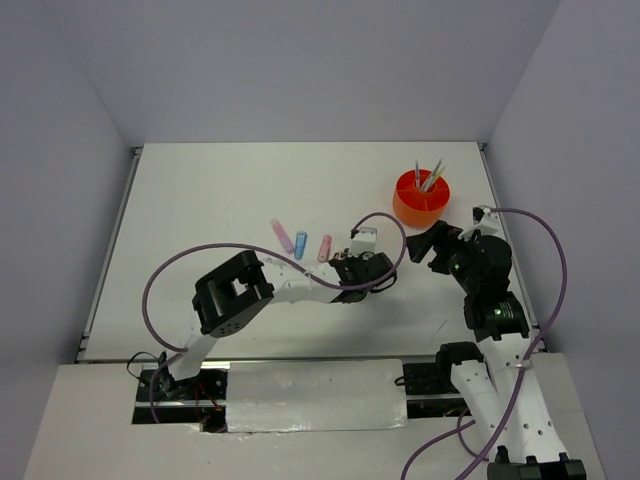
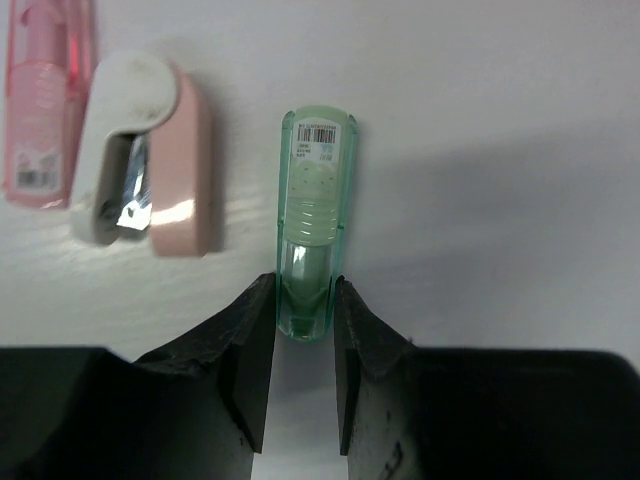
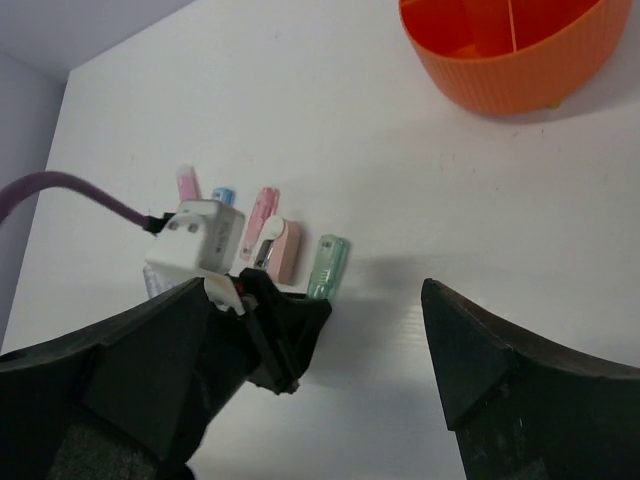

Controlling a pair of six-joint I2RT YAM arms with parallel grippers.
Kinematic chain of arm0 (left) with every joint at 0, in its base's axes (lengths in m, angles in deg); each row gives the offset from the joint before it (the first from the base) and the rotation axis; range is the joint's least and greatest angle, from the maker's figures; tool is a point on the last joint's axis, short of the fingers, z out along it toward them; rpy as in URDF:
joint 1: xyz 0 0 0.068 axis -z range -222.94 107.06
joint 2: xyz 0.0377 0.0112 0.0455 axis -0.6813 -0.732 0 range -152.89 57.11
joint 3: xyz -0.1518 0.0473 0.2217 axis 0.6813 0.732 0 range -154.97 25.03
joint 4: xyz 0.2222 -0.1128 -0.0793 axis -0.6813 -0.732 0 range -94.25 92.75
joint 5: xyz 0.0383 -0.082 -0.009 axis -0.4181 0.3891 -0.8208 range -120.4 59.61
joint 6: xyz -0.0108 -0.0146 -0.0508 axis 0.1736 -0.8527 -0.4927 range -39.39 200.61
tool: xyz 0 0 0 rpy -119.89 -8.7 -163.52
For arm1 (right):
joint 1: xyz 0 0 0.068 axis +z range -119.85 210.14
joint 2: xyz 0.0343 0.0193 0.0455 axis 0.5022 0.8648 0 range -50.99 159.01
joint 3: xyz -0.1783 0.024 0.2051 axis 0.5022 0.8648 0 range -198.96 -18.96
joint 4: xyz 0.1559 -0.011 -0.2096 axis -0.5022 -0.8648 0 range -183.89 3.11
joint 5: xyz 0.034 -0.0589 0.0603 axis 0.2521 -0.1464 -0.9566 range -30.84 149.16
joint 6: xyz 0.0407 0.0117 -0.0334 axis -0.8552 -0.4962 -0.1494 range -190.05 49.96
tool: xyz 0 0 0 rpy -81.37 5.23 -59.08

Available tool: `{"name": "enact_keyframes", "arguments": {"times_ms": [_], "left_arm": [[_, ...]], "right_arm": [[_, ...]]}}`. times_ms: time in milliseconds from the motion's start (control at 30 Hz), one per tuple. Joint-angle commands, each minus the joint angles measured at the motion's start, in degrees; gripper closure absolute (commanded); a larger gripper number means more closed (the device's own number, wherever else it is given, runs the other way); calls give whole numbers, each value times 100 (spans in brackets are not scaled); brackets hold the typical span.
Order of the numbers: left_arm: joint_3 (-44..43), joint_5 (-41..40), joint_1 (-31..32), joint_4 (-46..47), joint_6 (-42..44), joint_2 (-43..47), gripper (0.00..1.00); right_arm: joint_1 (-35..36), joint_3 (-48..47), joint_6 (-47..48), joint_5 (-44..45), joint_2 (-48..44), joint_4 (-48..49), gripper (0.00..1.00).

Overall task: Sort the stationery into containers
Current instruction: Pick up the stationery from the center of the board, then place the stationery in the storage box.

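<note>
Left wrist view has the clearest look: the left gripper (image 2: 304, 290) is down on the white table (image 2: 500, 150) with its jaws closed in around the near end of the green stick (image 2: 313, 215). Both pads look pressed against its sides, though the contact is in shadow so I can't swear it's a firm pinch. The green stick lies flat on the table, barcode end pointing away from the fingers. Just beside it on the left is a small pink-and-white stapler (image 2: 150, 160), and past that a pink stick (image 2: 45, 100) at the frame edge.

From the top camera, another pink stick (image 1: 283, 234) and a blue stick (image 1: 299, 243) lie just beyond the left gripper, well apart from the orange organiser (image 1: 408, 210) over at the far right of the table. A few thin pens (image 1: 430, 178) stand upright in the orange organiser.

The right gripper (image 1: 437, 245) hangs just beside the orange organiser on its near side, jaws spread wide with nothing between them
</note>
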Motion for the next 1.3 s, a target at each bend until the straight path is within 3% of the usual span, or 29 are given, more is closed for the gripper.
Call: {"name": "enact_keyframes", "arguments": {"times_ms": [0,200,433,667,833,967,1033,1067,1100,1133,1200,1233,1267], "left_arm": [[1013,634,103,-105,202,214,100],[2235,669,322,765,324,1418,100],[3623,730,683,2794,1256,2955,100],[4557,915,762,4491,1573,3871,100],[4680,977,762,4800,1775,4144,100],[4733,933,762,4959,1889,4258,100],[4716,933,762,4985,1924,4285,100],[4715,933,762,5003,1959,4285,100],[4663,916,762,4898,1960,4267,100],[4628,846,762,4845,1960,4250,96],[4514,723,762,4522,1916,4214,50],[4461,548,762,4345,1803,4206,21],[4330,477,771,4152,1741,4205,1]], "right_arm": [[7,234,-168,-273,16,554,6],[25,1006,-976,-869,-134,1659,6],[243,1667,-1689,-1459,824,2934,8],[1473,1729,-1952,-617,1228,3015,9],[2299,1773,-2295,-405,1501,3463,17],[2801,1676,-2436,-62,1773,3516,36],[2898,1668,-2515,-44,1843,3682,53],[2959,1659,-2542,-61,1905,3726,71],[2977,1641,-2577,-114,1914,3814,83],[2978,1632,-2603,-140,1905,3849,97],[2978,1562,-2543,-158,1862,3929,100],[2969,1501,-2437,-97,1783,3894,100],[2891,1379,-2280,42,1721,3598,100]]}}
